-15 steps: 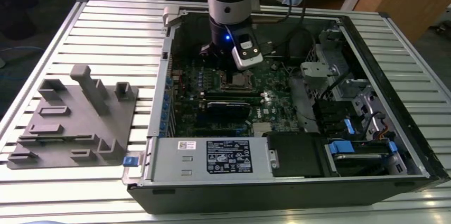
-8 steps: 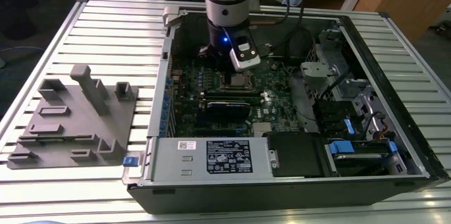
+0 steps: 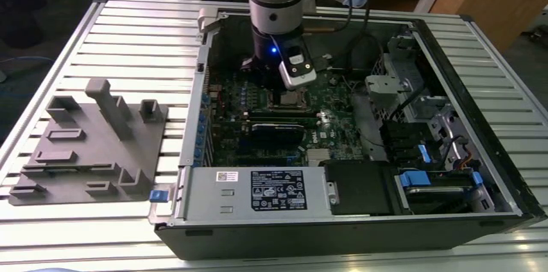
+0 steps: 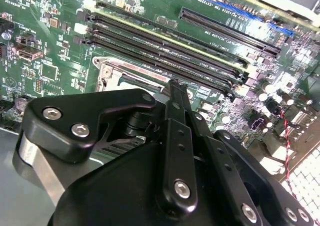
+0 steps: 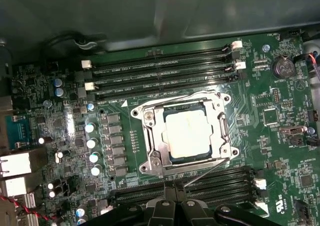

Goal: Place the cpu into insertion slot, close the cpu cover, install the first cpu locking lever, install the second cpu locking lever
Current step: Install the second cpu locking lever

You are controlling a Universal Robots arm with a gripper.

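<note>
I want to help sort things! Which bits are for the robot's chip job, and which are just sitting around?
For the job:
- cpu
- cpu cover
- insertion slot
- gripper

Just sitting around:
- grey plastic holder
- memory slots
- blue-edged black card
- blue clips

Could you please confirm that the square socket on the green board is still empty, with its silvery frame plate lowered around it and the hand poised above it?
Not quite: the small square silver-rimmed socket is not empty. The first wrist view shows the flat square chip with a dull silver-grey top seated in it, framed by the thin silvery metal frame plate. The rest holds: the hand sits above it on the green circuit board.
</note>
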